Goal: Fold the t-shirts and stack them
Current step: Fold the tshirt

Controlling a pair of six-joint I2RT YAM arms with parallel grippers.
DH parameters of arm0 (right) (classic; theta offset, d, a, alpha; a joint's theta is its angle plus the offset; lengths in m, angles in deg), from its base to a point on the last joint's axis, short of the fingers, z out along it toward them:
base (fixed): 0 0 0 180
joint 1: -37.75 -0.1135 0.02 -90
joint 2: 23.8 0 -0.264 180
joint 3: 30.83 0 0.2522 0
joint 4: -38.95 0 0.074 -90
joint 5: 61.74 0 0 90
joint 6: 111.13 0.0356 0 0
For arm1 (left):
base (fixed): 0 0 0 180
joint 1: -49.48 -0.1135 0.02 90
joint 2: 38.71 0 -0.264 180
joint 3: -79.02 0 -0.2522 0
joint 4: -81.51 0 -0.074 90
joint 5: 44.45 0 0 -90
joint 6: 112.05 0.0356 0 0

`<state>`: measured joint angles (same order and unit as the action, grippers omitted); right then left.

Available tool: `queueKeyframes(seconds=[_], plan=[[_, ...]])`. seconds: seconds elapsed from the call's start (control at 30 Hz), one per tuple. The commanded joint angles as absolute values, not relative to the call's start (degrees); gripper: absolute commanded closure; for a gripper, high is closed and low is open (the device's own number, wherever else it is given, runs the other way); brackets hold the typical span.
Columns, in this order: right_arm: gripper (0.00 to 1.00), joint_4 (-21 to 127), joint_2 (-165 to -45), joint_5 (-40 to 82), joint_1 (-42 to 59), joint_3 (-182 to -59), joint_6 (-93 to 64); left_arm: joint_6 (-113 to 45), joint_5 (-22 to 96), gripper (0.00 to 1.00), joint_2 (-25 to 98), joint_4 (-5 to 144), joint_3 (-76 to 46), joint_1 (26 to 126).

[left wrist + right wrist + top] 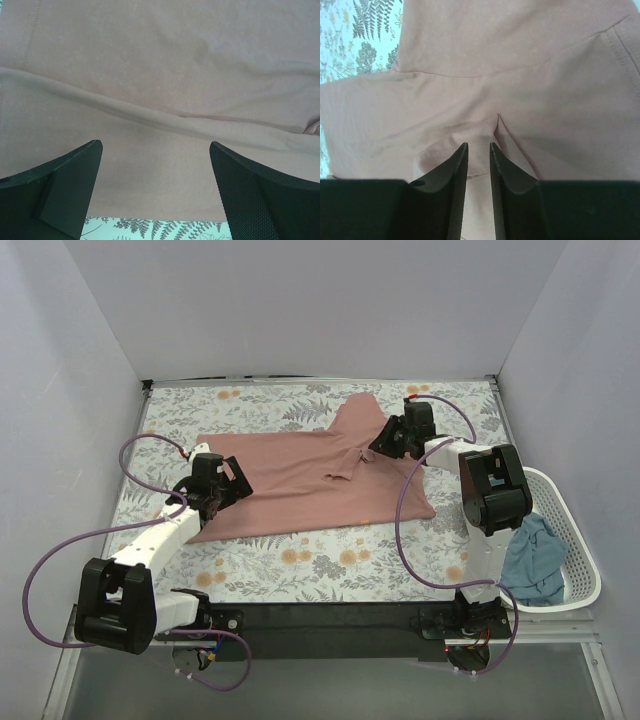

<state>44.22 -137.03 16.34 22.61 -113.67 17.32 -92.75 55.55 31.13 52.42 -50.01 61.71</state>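
Note:
A dusty-pink t-shirt [290, 490] lies spread on the floral cloth, plain side up, with a sleeve pointing toward the back. At the shirt's left edge my left gripper [238, 480] is open wide. In the left wrist view its fingers [156, 150] straddle bare pink fabric [160, 75] just inside the hem. My right gripper [378, 445] hovers over the shirt's right shoulder. The right wrist view shows its jaws [479, 146] a narrow gap apart above a folded sleeve hem [435, 155], gripping nothing. A teal-blue t-shirt [535, 560] lies crumpled in the basket.
The white slotted basket [585, 560] stands at the table's right edge beside the right arm's base. The floral cloth [300, 565] covers the table, and white walls close in the left, back and right sides.

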Motion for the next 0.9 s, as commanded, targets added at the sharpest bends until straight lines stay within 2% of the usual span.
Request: queueKeyframes(seconds=[0.0,0.5,0.67,0.83,0.87], plan=[[0.69,45.59,-136.56,17.28,22.37,-114.2,14.29,-92.01,55.39,0.12,30.72,53.16,-49.43,62.13],[0.7,46.03,-139.64,14.91,21.67,-114.29,11.92,-91.84,55.57,0.12,30.72,53.16,-49.51,62.13],[0.78,46.12,-138.94,13.76,21.32,-114.9,11.04,-91.84,55.48,0.12,30.72,53.16,-49.52,62.22],[0.99,46.12,-138.24,13.23,21.32,-115.69,11.03,-91.84,55.57,0.12,30.98,53.16,-49.52,62.13],[0.99,46.2,-137.97,13.32,21.4,-116.39,11.04,-91.84,55.65,0.12,30.9,53.25,-49.52,62.22]])
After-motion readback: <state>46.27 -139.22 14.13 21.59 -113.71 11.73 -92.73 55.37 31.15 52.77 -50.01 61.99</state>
